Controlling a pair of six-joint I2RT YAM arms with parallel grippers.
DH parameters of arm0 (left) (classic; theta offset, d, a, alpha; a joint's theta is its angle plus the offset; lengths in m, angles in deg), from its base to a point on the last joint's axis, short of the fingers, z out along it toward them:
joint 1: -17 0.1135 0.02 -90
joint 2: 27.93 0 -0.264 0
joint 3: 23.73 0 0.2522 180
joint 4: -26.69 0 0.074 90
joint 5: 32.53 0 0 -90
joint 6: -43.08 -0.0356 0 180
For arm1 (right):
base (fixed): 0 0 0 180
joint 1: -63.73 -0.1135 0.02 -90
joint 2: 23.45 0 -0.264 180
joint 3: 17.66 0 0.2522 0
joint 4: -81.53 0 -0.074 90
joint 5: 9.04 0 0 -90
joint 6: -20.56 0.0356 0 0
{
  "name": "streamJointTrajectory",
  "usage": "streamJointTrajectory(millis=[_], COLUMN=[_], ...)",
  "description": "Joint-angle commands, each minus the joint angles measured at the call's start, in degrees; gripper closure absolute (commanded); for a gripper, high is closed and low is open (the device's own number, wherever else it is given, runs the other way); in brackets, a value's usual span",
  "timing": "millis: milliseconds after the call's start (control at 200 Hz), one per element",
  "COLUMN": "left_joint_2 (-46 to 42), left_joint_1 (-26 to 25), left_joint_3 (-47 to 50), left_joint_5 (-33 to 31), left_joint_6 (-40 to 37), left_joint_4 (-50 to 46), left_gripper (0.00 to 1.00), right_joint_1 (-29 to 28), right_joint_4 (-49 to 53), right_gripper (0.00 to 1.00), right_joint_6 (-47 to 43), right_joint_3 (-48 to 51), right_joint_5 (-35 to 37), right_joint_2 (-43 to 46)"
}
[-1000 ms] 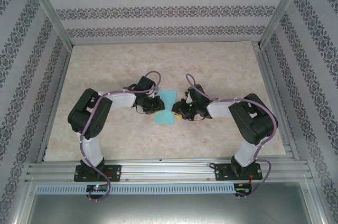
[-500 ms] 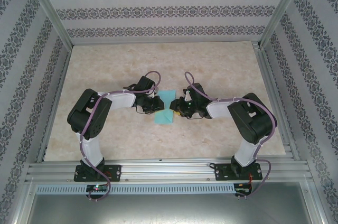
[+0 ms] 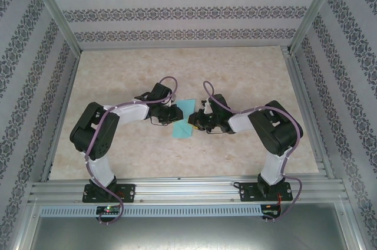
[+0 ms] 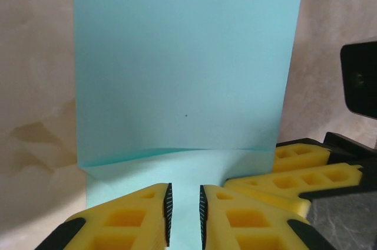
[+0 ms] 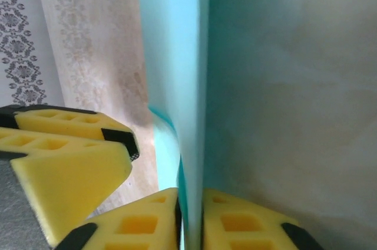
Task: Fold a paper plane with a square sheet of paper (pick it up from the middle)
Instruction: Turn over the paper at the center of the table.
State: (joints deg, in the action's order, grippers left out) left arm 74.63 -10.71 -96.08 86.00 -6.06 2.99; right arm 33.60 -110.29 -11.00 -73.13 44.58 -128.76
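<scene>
The square sheet of paper (image 3: 184, 122) is turquoise and lies mid-table between both arms, partly folded, with its right part raised. In the left wrist view the sheet (image 4: 188, 73) shows a crease line just ahead of my left gripper (image 4: 184, 214). Its jaws stand a narrow gap apart over the paper, with nothing pinched between them. My right gripper (image 5: 190, 220) is shut on the upright folded edge of the sheet (image 5: 177, 55). From above, the left gripper (image 3: 175, 114) and right gripper (image 3: 195, 121) nearly meet at the sheet.
The yellow fingers (image 4: 300, 167) of the right gripper sit close beside the left gripper's jaws. The left gripper's fingers (image 5: 70, 144) show at the left of the right wrist view. A marbled tabletop (image 3: 177, 73) extends around, bounded by patterned walls (image 3: 177, 11).
My right gripper has moved left onto the sheet and closed on its raised edge, so the sheet looks narrower from above. The left arm's elbow has shifted slightly.
</scene>
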Motion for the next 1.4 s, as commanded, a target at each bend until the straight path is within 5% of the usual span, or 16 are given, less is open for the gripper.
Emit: streamJointTrajectory(millis=[0, 115, 235, 355, 510, 669, 944, 1179, 1284, 1399], left_joint_2=[-5.4, -11.7, -19.2, -27.1, -36.3, -43.7, -52.5, -58.4, -60.2, -61.0], left_joint_1=[0.0, 0.0, 0.1, 0.8, 2.1, 3.3, 6.0, 6.8, 7.1, 7.4], left_joint_3=[1.8, 4.1, 7.1, 10.2, 14.0, 17.8, 21.4, 22.2, 22.2, 22.2], left_joint_5=[-3.7, -8.7, -14.8, -21.9, -30.4, -39.4, -46.4, -47.0, -46.5, -45.0], left_joint_6=[0.7, 0.7, 1.0, 1.9, 3.0, 5.5, 5.7, 2.9, 1.9, 0.5], left_joint_4=[-1.9, -3.4, -5.5, -7.2, -8.4, -10.8, -15.9, -18.8, -20.2, -20.4], left_gripper=[0.76, 0.73, 0.70, 0.67, 0.61, 0.55, 0.46, 0.45, 0.44, 0.42], right_joint_1=[0.2, 0.4, 0.1, -1.7, -8.4, -14.0, -20.9, -24.5, -24.9, -23.5], right_joint_4=[0.3, 10.7, 32.2, 55.7, 83.4, 100.1, 101.1, 95.8, 86.1, 68.7], right_gripper=[0.88, 0.90, 0.94, 0.94, 0.93, 0.94, 0.91, 0.85, 0.70, 0.52], right_joint_6=[-2.3, -8.3, -18.6, -26.2, -27.7, -21.6, -17.1, -18.1, -19.5, -19.5], right_joint_3=[0.1, -1.8, -6.2, -13.2, -25.7, -35.9, -44.8, -59.6, -60.2, -49.8], right_joint_5=[-1.3, 0.7, 9.7, 28.5, 61.5, 76.0, 71.1, 56.8, 46.7, 36.8], right_joint_2=[2.2, 8.1, 17.7, 26.8, 29.7, 24.3, 3.7, -16.4, -15.9, -6.0])
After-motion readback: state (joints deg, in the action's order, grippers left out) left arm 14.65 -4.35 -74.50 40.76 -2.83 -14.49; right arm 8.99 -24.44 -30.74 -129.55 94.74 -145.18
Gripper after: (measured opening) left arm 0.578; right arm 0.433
